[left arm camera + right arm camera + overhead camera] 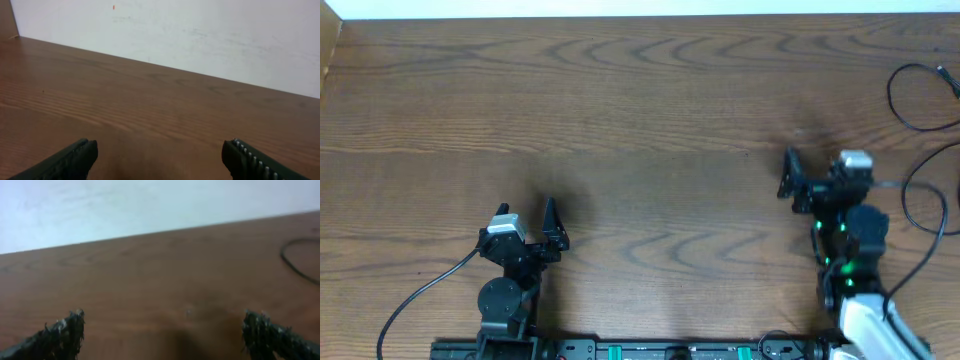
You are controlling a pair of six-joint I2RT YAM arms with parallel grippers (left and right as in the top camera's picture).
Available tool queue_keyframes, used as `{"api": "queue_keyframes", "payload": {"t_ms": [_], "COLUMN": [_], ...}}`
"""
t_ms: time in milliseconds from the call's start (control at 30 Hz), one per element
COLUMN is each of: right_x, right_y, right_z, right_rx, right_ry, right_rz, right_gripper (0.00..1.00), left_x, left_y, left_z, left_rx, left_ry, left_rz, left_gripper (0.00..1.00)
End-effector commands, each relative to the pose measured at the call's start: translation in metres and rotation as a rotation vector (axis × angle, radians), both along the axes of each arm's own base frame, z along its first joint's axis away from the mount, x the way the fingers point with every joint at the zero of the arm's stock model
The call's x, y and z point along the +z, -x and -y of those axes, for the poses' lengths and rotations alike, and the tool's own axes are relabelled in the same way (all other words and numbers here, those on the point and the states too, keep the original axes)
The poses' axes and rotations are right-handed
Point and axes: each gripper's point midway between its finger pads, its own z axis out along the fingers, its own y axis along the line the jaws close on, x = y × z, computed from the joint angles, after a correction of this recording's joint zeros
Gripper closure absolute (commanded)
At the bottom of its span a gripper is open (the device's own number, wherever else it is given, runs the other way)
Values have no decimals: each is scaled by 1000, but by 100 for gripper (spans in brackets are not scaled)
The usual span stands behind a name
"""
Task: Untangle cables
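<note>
The wooden table (640,100) carried both arms along its near edge; the left claw (160,150) hung well above the wood, its fingers wide apart and empty; the right claw (162,325) stood just as wide apart, also empty. A thin black cable (891,92) looped at the table's far right edge, beyond the right claw and well apart from both.

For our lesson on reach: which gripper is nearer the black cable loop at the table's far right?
Right. The right gripper sits just left of the cable; the left gripper is far across the table.
</note>
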Motion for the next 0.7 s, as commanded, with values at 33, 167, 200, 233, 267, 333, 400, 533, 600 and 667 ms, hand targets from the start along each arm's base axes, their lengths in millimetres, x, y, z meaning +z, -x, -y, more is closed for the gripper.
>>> {"api": "queue_keyframes", "payload": {"t_ms": [33,167,200,233,267,333,400,533,600,667], "right_x": [-19,-27,-28,-29,-30,-29,-31,-37,-42,-40], "right_y": [31,39,41,43,46,51,55,66,76,79], "right_z": [12,16,17,17,17,19,19,21,25,28], "right_rx": [-77,-97,-103,-103,-104,-114,-111,-110,-135,-143], "right_ry": [-44,-37,-35,-34,-33,-30,-17,19,27,63], "right_rz": [-1,-48,-59,-64,-72,-75,-88,-122,-148,-137], "right_gripper": [1,1,1,1,1,1,1,1,1,1], "left_x": [-18,-18,-18,-18,-18,-18,-18,-18,-18,-18], "left_y": [1,1,1,1,1,1,1,1,1,1], "left_z": [-3,-3,-3,-3,-3,-3,-3,-3,-3,-3], "left_rx": [14,14,14,14,14,14,14,14,14,14], "left_ry": [-23,-23,-23,-23,-23,-23,-23,-23,-23,-23], "left_rz": [-54,-54,-54,-54,-54,-54,-54,-54,-54,-54], "left_gripper": [16,16,16,15,16,16,16,16,16,16]}}
